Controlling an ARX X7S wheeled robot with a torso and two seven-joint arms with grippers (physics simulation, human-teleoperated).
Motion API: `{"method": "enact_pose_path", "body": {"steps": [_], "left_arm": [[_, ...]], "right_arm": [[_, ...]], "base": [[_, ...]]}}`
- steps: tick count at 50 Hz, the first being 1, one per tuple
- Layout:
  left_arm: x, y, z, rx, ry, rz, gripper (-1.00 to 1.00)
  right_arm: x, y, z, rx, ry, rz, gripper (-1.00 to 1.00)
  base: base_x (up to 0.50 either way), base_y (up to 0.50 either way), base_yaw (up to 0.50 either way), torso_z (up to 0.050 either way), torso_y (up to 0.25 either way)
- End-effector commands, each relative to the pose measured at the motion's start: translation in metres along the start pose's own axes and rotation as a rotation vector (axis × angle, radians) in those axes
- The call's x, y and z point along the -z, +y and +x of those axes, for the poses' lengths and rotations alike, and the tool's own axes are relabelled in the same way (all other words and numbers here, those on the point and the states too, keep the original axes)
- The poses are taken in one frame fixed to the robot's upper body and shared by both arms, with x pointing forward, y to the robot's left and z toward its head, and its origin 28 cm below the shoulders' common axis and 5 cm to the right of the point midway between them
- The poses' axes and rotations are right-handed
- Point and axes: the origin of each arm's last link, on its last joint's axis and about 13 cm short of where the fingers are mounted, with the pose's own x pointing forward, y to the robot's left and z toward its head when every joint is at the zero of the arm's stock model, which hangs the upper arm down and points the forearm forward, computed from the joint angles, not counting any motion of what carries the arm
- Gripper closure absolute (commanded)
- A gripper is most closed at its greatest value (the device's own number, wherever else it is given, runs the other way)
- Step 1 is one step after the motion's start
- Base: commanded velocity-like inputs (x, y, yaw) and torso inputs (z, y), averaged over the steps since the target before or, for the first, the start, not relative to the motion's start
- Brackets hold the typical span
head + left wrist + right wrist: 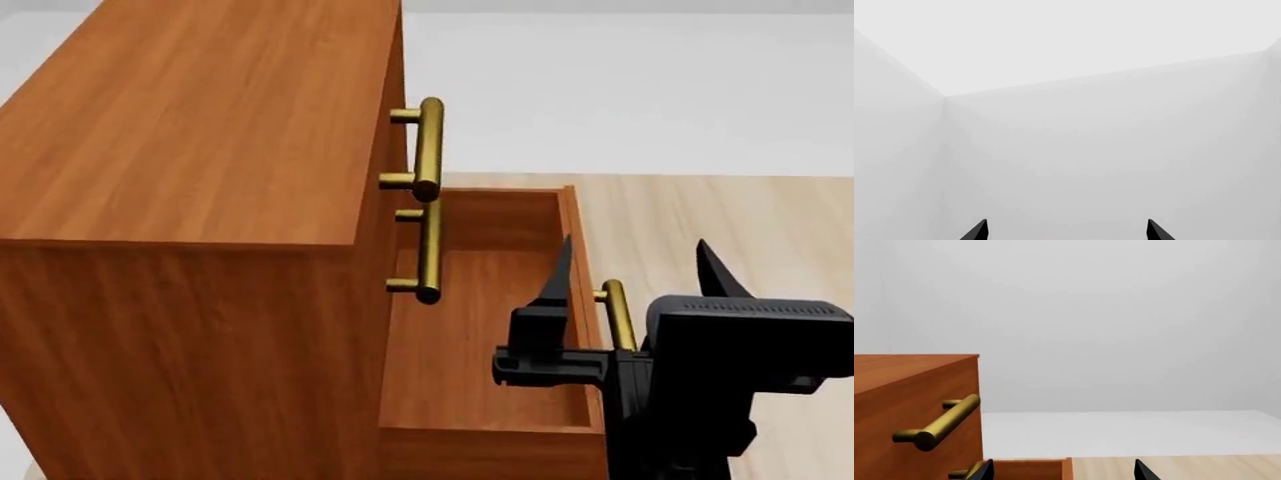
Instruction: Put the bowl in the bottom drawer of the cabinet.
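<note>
The bottom drawer (487, 330) of the cabinet (187, 200) is pulled out, its box open and bare inside as far as the head view shows. So the opening step looks done; the bowl is not visible in any of the 3 views, so where it is can't be told, and picking it up and placing it appear to be still left.

The right gripper (627, 268) is in the air, above and short of the drawer, fingers spread apart with nothing between them, both clear of the drawer, with the front panel and its brass bar handle (615, 312) beyond and below them. It doesn't touch the handle.

The left gripper (1067, 231) shows only 2 dark fingertips set wide apart, holding nothing, facing blank pale walls (no task thing in that view).

View differences: the head view shows more of the drawer interior and of the 2 upper drawer handles (427, 150) stacked above it. The right wrist view shows the cabinet corner, 1 upper handle (937, 424) and part of the other, a strip of drawer rim and pale wooden floor (1174, 467) beyond, but not the drawer bottom. The left arm isn't seen in the head view.
</note>
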Motion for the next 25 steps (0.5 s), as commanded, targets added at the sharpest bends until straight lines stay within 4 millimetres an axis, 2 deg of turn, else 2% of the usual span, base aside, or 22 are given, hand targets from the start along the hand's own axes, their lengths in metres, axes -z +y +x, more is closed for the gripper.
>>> {"method": "enact_pose_path", "body": {"steps": [1,25], "left_arm": [[-0.0016,-0.0006,0.0003,0.002,0.0,-0.012,-1.0],[-0.0008,-0.0001,0.0012,0.0,0.005,-0.009,-1.0]], "right_arm": [[-0.0014,0.0002,-0.0015,-0.004,-0.005,0.001,-1.0],[0.0012,0.0001,-0.0011,-0.006,0.0,0.004,-1.0]], "base": [[0.0,0.0,0.0,0.0,0.0],[0.0,0.0,0.0,0.0,-0.122]]}}
